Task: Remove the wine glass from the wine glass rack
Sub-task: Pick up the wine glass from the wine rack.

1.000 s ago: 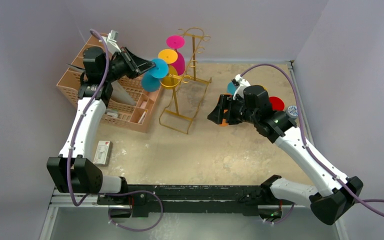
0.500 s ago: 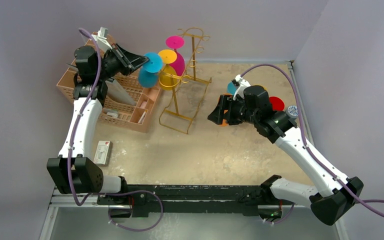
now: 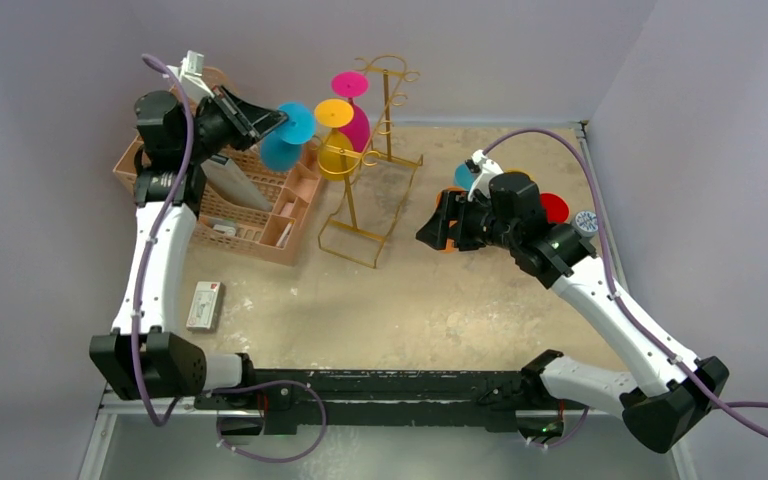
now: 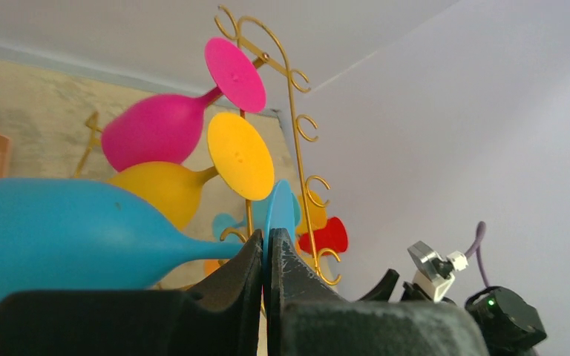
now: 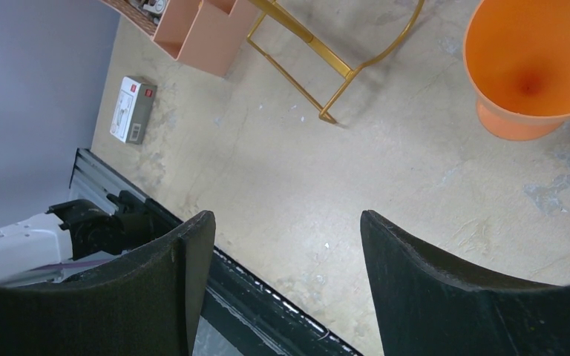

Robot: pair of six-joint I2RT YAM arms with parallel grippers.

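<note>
Sideways, our left gripper (image 3: 275, 117) clamps the blue plastic wine glass (image 4: 67, 226) by its foot, held clear of the tall gold wire rack (image 3: 390, 115) — our right gripper (image 5: 283, 219) hangs idle, jaws apart.

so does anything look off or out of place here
Nothing spilled or broken. The only thing askew is the blue wine glass, held upside down in mid-air by its foot in the shut left gripper, beside the gold rack where the pink glass and yellow glass hang.

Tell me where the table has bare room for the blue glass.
Free: the patch between the gold rack, the white box and the black rail. Crowded: back left by the organizer, back right by the red glass.
</note>
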